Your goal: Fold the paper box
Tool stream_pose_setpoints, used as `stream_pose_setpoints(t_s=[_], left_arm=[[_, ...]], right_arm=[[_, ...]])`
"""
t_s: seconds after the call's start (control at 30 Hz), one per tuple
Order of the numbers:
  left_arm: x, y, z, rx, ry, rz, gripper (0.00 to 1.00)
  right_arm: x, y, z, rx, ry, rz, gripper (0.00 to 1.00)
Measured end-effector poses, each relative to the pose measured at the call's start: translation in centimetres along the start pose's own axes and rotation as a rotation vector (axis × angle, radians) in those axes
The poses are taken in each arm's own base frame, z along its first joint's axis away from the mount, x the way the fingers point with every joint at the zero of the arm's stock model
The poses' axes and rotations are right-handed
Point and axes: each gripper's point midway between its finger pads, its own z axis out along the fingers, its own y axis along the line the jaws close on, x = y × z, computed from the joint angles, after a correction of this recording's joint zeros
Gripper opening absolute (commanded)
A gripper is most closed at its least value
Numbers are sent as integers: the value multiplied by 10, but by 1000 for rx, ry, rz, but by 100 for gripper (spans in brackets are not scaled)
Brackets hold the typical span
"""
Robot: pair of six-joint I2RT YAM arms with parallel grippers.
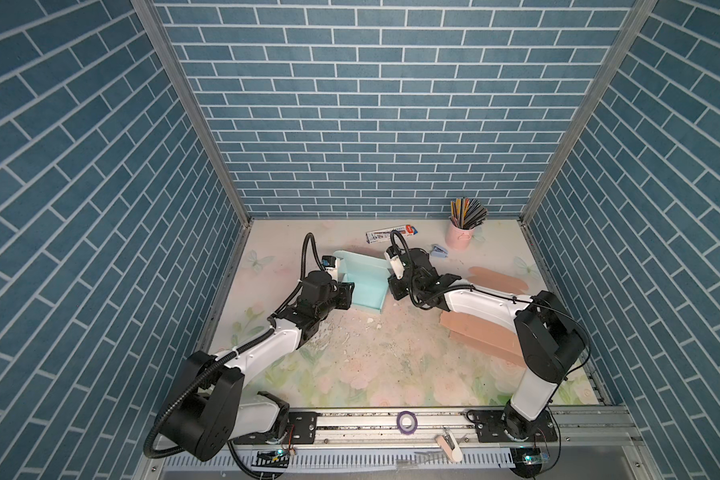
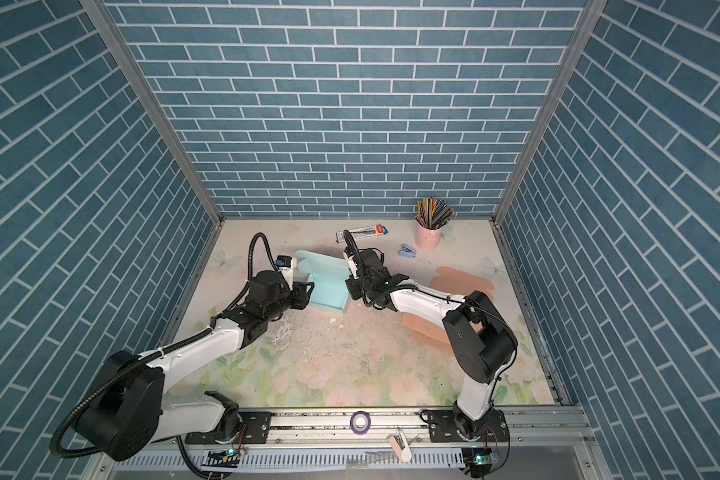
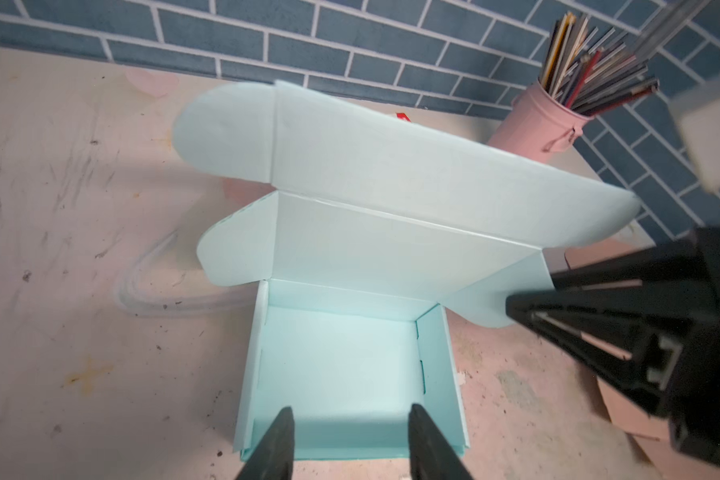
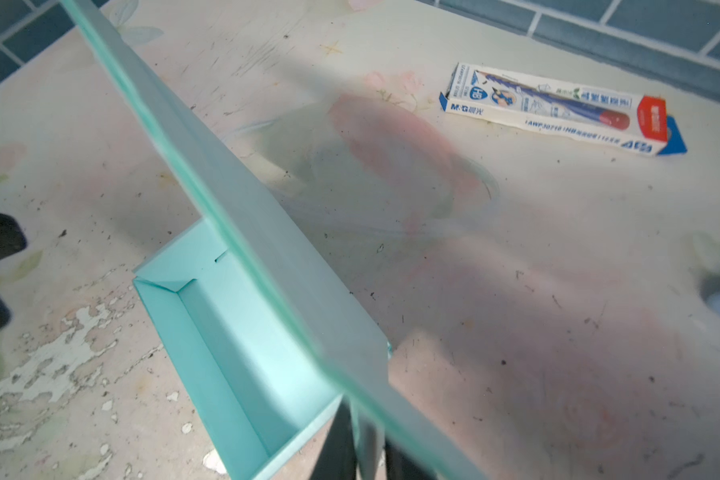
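The left pincer [image 3: 350, 446] stands half-spread, tips over the near wall of the paper box [image 3: 341, 374], gripping nothing; the right pincer [image 4: 364, 446] pinches its raised lid [image 3: 391, 166]; the box sits on the counter [image 1: 391, 353] between both pincers.

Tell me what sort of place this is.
Probably a robot test booth dressed as a craft desk: blue brick-pattern walls, a floral table, a pink pencil cup, and a half-folded paper box.

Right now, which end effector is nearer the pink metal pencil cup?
The right end effector, gripping the pale blue paper box on the cup's side; the left end effector sits across the box.
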Motion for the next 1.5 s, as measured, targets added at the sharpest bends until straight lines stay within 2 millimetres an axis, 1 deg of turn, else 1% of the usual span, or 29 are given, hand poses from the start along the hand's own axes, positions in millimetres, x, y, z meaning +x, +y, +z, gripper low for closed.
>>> stream_pose_setpoints(t_s=[0.1, 0.17, 0.2, 0.3, 0.4, 0.47, 0.6, 0.63, 0.67, 0.7, 0.73, 0.83, 0.9, 1.03, 1.1, 1.23, 1.33, 1.43, 1.5], left_arm=[[5, -1, 0, 11, 24, 21, 64], [7, 3, 0, 4, 34, 30, 65], [7, 7, -1, -2, 35, 28, 68], [1, 25, -1, -24, 25, 7, 77], [-5, 44, 2, -35, 13, -13, 88], [-2, 52, 10, -26, 26, -14, 89], [0, 52, 24, 4, 57, 10, 90], [-1, 52, 28, 10, 61, 18, 87], [-6, 53, 32, 16, 58, 25, 80], [-10, 53, 35, 19, 51, 28, 76], [-16, 54, 38, 22, 41, 37, 74], [-30, 54, 45, 31, 20, 63, 74], [-35, 54, 49, 32, 14, 77, 76], [-34, 58, 55, 24, 27, 97, 85], [-36, 60, 57, 19, 30, 107, 86], [-48, 63, 59, 20, 13, 125, 76], [-55, 61, 61, 40, 3, 139, 69], [-53, 58, 64, 64, 11, 139, 59], [-49, 57, 66, 76, 24, 133, 49]], right_arm=[[-21, 2, -7, -10, -16, -73, 16], [-28, 0, -11, -10, -12, -105, 16], [-29, -1, -11, -10, -8, -117, 16], [-26, -2, -11, -24, 17, -137, 18], [-15, -5, -9, -45, 56, -138, 23], [-11, -4, -8, -64, 72, -133, 28], [-9, -3, -8, -85, 79, -123, 31], [-9, -4, -8, -90, 81, -118, 31], [-9, -4, -8, -95, 81, -113, 31], [-9, -4, -9, -100, 80, -111, 31], [-8, -2, -8, -108, 82, -106, 31], [-8, -2, -5, -122, 90, -88, 30], [-8, -2, -1, -125, 96, -84, 30], [-7, -4, 6, -128, 108, -72, 29], [-4, -6, 8, -128, 117, -61, 27], [1, -11, 11, -126, 132, -33, 23], [1, -15, 11, -125, 133, -23, 21], [-3, -16, 11, -125, 127, -21, 19], [-6, -18, 10, -124, 119, -19, 17]])
